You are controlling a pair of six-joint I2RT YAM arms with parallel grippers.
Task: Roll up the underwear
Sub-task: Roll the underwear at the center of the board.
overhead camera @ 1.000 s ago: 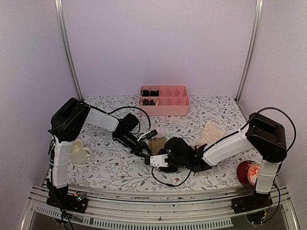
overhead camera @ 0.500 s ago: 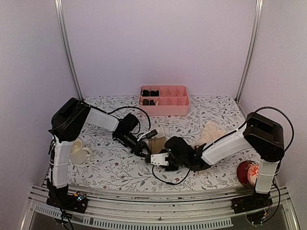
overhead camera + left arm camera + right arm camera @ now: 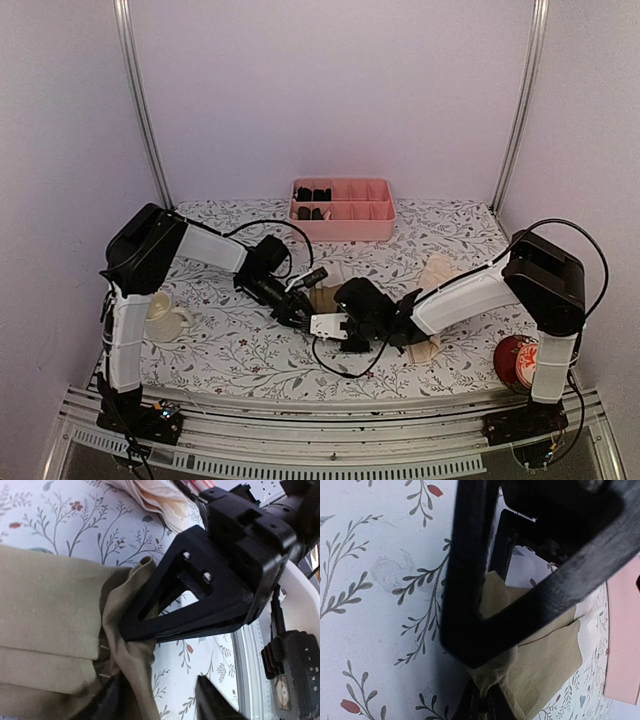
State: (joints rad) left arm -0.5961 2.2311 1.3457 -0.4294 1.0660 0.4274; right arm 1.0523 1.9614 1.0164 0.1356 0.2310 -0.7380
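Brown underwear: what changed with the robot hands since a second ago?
The right gripper slid left and pinched shut on the bunched edge of the brown underwear. The left gripper opened its fingers beside it. The pink tray and cup stayed put.

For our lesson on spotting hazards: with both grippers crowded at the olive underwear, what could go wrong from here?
1. The right gripper is shut on only a bunched edge of the olive underwear; a pull might drag the garment rather than roll it.
2. The left gripper stands open right beside the right one; they could collide.
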